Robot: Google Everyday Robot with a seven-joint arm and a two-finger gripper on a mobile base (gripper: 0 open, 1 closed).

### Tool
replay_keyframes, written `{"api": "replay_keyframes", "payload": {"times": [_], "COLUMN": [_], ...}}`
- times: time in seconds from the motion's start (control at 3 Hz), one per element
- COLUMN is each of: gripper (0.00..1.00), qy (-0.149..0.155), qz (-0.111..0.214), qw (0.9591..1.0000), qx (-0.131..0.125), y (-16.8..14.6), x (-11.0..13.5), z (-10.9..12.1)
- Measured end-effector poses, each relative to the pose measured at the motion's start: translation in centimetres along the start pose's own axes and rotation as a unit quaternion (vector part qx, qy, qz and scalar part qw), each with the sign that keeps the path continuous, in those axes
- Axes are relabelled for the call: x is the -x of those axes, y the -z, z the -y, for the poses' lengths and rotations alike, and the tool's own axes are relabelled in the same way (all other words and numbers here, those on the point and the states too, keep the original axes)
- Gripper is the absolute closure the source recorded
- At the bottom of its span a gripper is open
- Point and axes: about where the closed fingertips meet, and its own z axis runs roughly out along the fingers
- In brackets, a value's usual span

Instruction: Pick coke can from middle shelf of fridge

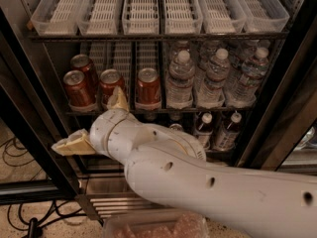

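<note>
Four red coke cans stand at the left of the middle shelf (213, 110) of the fridge (29, 133): two in the leftmost lane (75, 88), one beside them (112, 85) and one further right (148, 86). My gripper (86, 118) is in front of the shelf's left part, just below the cans. It is open and empty, with its cream fingers spread wide. One finger (118, 99) points up in front of the second lane's can. The other finger (69, 145) points left, below the shelf.
Clear water bottles (214, 78) fill the right of the middle shelf, and more bottles (229, 130) stand on the rack below. White slotted trays (141, 9) line the top rack. The ribbed steel base (111, 206) lies below. Cables (15, 155) trail on the floor at left.
</note>
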Motion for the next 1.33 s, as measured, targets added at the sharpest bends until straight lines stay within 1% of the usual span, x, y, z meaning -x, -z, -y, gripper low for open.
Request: {"api": "replay_keyframes", "payload": {"times": [0.33, 0.67, 1.0, 1.33], "gripper": [0.00, 0.00, 0.00, 0.00], "qy": [-0.024, -0.035, -0.034, -0.018], "qz": [0.041, 0.075, 0.075, 0.063], "qw": [0.9987, 0.9960, 0.9960, 0.9970], "qx": [-0.017, -0.035, -0.035, -0.041], "y": [-3.0, -5.9, -5.8, -3.8], "x": [0.6, 2.0, 2.2, 2.7], "z": [-0.4, -1.2, -1.3, -3.0]}}
